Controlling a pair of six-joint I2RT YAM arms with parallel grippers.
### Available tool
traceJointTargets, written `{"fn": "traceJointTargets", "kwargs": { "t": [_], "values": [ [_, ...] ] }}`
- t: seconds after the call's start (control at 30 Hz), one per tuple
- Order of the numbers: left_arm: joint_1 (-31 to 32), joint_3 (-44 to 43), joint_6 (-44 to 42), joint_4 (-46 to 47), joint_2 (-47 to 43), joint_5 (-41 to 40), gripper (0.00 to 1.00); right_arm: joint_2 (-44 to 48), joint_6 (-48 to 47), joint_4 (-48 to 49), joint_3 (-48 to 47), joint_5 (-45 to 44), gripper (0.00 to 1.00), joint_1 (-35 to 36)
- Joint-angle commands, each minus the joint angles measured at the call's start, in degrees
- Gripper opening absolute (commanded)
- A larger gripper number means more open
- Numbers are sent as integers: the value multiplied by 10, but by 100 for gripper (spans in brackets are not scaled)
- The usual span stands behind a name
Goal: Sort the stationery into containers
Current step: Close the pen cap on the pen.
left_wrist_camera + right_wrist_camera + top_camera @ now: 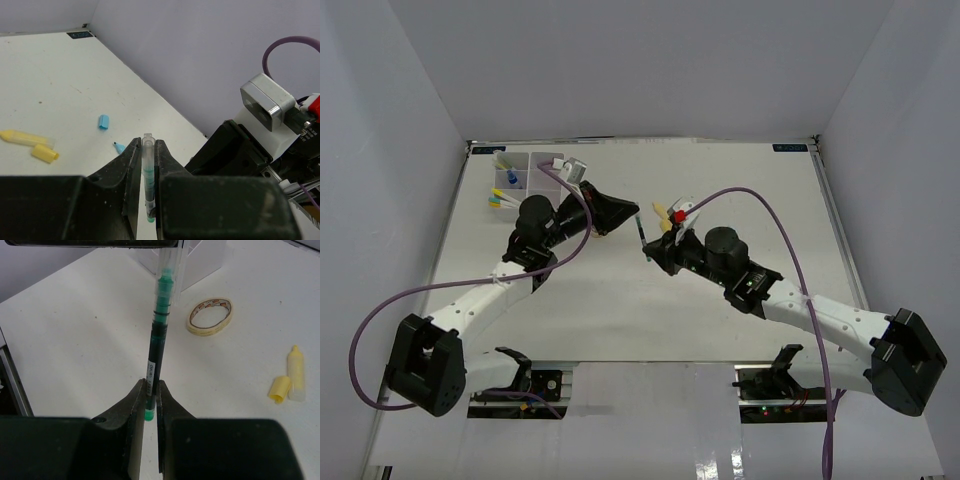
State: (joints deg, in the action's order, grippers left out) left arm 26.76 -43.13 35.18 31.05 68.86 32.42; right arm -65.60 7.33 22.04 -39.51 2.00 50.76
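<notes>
The 2 arms meet over the middle of the white table [620, 330], each pinching 1 end of the same slim green pen [159, 335] with a clear plastic cap, so it is held off the table between them. The left arm reaches forward from its base at the near left, bends at a raised elbow and turns its wrist to the right; the left gripper [147, 150] is clamped tight on the capped end. The right arm stretches low and leftward from the near right, and the right gripper [149, 390] is closed just as narrowly on the pen's green butt end. On the table below lie a tan tape ring [210, 316], a yellow highlighter [296, 372] with its yellow cap [279, 388] off just beside it, and a small light-blue cap [103, 121]. The white plastic organizer tray [530, 155] sits at the far left corner, beyond the left arm, with yellow pieces and a blue-capped bottle [510, 178] in its compartments.
</notes>
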Motion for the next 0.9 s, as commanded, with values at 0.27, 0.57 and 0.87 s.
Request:
{"fn": "traceJointTargets", "kwargs": {
  "t": [0.27, 0.57, 0.87],
  "values": [
    [14, 23, -8, -140, 14, 99, 0, 33, -26, 131, -29, -17, 8, -4],
    [15, 48, -6, -165, 1, 94, 0, 38, -29, 121, -50, -17, 8, -4],
    [29, 53, -21, -201, 3, 77, 0, 31, -28, 121, -67, -12, 8, -4]
  ]
}}
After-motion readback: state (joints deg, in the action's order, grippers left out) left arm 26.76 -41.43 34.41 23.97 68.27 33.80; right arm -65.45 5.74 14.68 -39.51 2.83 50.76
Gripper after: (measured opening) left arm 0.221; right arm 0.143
